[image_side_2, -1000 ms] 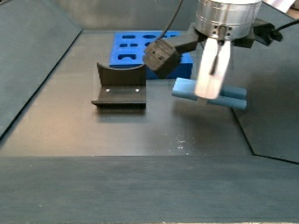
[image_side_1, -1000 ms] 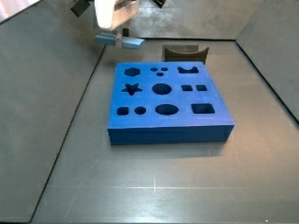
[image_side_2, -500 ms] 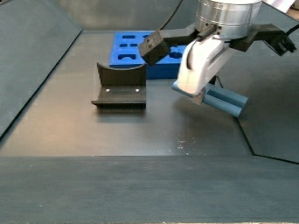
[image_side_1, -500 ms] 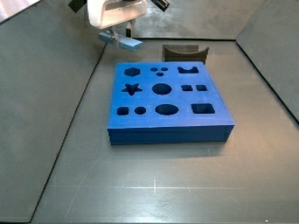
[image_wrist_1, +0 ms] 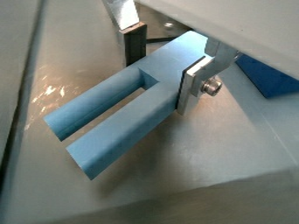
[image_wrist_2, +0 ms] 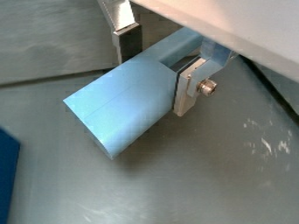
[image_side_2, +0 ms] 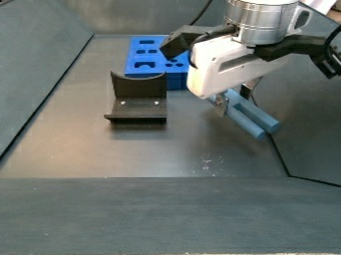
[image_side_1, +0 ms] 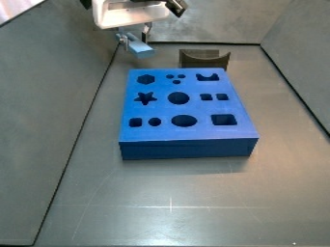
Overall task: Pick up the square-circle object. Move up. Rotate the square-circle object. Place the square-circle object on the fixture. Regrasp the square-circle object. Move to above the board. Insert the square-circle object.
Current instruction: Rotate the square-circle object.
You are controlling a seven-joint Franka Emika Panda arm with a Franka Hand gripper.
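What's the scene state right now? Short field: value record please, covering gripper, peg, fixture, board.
gripper: above the floor, beside the fixture, shut on the square-circle object
square-circle object: pale blue, held off the floor, about level, ends pointing sideways; seen between the silver fingers in both wrist views
fixture: dark bracket on the floor, nothing on it
board: blue slab with cut-out holes, none filled
stage: peg lifted, being rotated, not yet placed on the fixture

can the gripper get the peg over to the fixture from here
Probably yes. The gripper is shut on the pale blue-grey peg, lifted off the floor, and nothing stands between it and the dark notched fixture.
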